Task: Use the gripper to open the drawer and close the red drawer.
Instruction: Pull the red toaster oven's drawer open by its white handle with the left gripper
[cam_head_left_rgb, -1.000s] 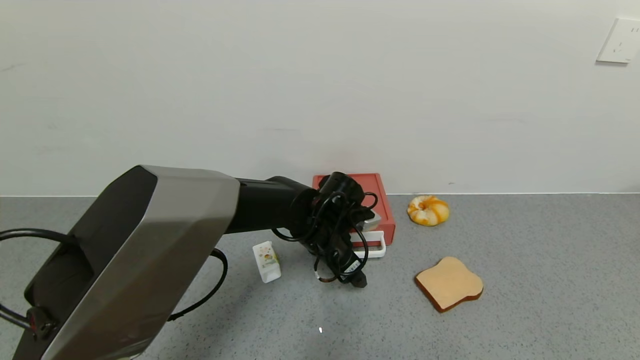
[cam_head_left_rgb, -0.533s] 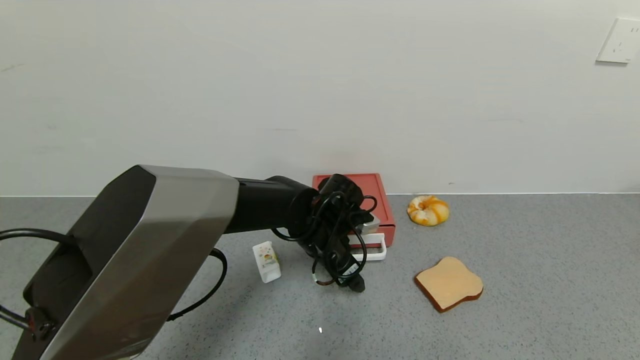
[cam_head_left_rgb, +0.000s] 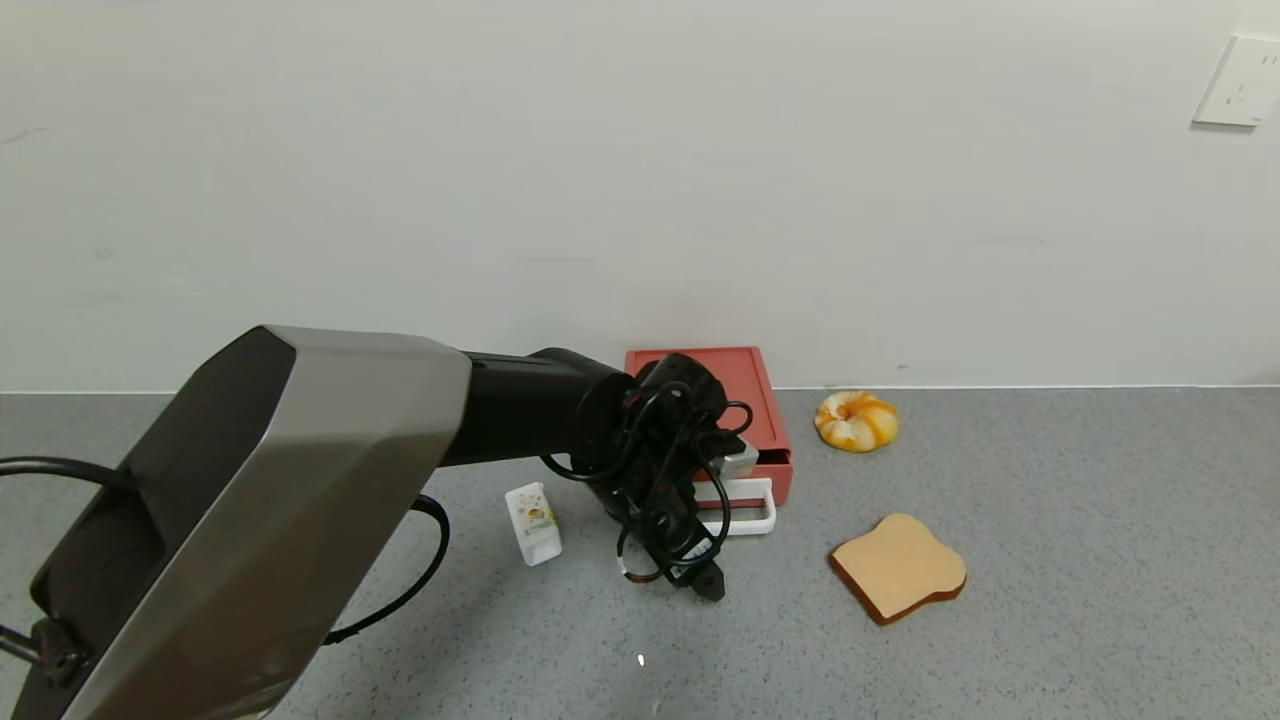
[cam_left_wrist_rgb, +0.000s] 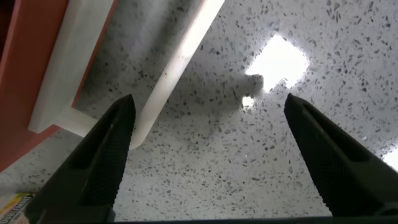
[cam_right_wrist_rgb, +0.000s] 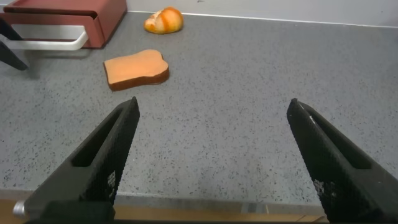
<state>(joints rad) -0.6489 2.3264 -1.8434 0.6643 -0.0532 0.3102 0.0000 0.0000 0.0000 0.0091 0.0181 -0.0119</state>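
We are seeing left tool (cam_left_wrist_rgb: 205, 130) gaping open | brick-red drawer (cam_head_left_rgb: 765, 420) beside it, white loop handle (cam_head_left_rgb: 745, 505) showing.

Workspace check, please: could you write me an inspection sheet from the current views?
Surface: grey speckled countertop, with a bright glare spot.
Job's things: red drawer against the wall, slightly open; white loop handle in front.
Clutter: bread slice, orange-white bun, small white carton.
Hands: left hand open, low beside the handle, one finger next to it, nothing gripped; right hand open, held apart over bare counter.
Cables: black loops around the left wrist.
Surroundings: white wall, wall socket.
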